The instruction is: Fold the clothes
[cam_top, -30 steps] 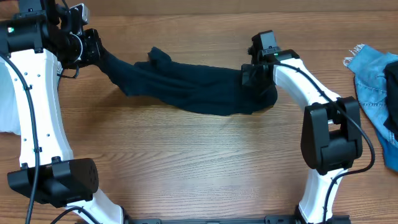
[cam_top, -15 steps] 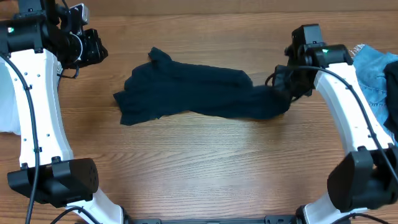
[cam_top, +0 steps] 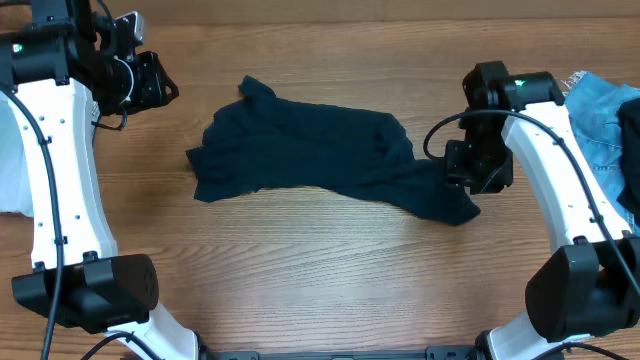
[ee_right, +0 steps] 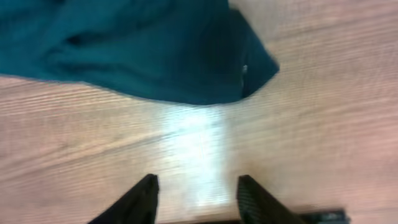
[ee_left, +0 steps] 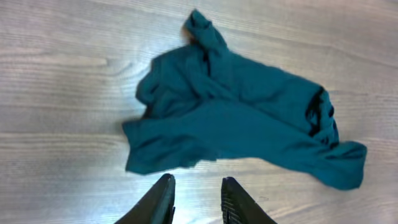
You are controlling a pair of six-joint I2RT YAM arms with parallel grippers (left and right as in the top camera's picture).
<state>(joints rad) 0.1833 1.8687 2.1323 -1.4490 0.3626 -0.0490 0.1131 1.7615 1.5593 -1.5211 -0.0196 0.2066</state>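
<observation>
Now: navy garment loose on the desk, both claws empty, no fold begun

The navy garment [cam_top: 320, 160] lies in a rumpled heap across the middle of the overhead frame, on the wooden desk [cam_top: 300, 280]. It has a bunched knot at its upper left and a narrower tail trailing to the lower right. Nothing about it is squared or flattened, so I judge the step in hand to be the spreading-out that comes before any fold.

The left claw [ee_left: 198, 180] sits in the upper left of the overhead view, well apart from the cloth. Its own camera shows the two fingers parted with only bare wood between them. The right claw [ee_right: 198, 180] is near the garment's lower-right tail, and it too is spread and carries nothing. Its wrist picture is blurred, but I can tell that neither fingertip brushes the hem.

A brighter blue denim piece [cam_top: 600, 115] lies at the right edge of the overhead frame, apart from the navy one.

The next move probably calls for each claw to take an outer edge or corner, one at the left bunch and one at the right tail. The two would then need to draw apart until the thin fabric lies flat. Thin soft cloth may slip or gather, so a pinch well in from the hem looks wiser.
</observation>
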